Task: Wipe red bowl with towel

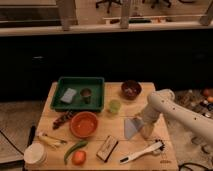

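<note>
The red bowl point(84, 124) stands upright on the wooden table point(112, 120), left of centre. The towel point(132, 127), a flat grey-blue cloth with a pointed end, lies on the table to the right of the bowl. My white arm reaches in from the right and bends downward. My gripper point(145, 131) is at the towel's right edge, low over the table, and seems to touch the cloth. The gripper is about two bowl widths to the right of the red bowl.
A green tray point(98, 85) at the back holds a grey-blue pad point(68, 95) and a small cup point(86, 94). A dark bowl point(131, 89) and a green cup point(115, 106) stand behind the towel. A white brush point(142, 151), a block point(107, 148), a green pepper point(75, 148) and a white lid point(35, 154) lie along the front.
</note>
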`<state>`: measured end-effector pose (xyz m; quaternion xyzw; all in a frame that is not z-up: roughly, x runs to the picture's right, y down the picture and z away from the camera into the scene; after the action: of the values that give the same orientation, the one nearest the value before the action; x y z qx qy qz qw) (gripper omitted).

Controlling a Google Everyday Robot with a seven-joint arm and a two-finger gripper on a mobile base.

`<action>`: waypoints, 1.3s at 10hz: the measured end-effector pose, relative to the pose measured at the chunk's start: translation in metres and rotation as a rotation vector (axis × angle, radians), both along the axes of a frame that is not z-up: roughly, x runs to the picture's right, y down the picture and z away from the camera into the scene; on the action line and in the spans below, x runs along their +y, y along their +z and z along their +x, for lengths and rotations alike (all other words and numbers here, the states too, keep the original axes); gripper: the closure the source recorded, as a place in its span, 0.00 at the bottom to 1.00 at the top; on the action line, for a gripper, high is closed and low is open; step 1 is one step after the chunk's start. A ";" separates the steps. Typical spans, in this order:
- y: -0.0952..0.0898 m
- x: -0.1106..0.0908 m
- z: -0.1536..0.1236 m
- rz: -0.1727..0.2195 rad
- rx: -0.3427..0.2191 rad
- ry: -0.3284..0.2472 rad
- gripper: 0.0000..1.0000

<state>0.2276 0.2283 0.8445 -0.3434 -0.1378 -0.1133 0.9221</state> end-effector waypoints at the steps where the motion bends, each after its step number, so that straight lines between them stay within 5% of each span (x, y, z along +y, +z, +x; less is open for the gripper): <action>1: 0.000 0.001 -0.002 0.000 -0.002 -0.007 0.31; 4: 0.001 0.001 -0.010 -0.002 -0.001 -0.019 0.72; 7: -0.001 0.000 -0.009 -0.004 0.000 -0.024 0.98; 13: 0.001 0.001 -0.014 -0.018 0.010 -0.033 1.00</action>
<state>0.2140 0.2290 0.8452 -0.3543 -0.1285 -0.1254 0.9177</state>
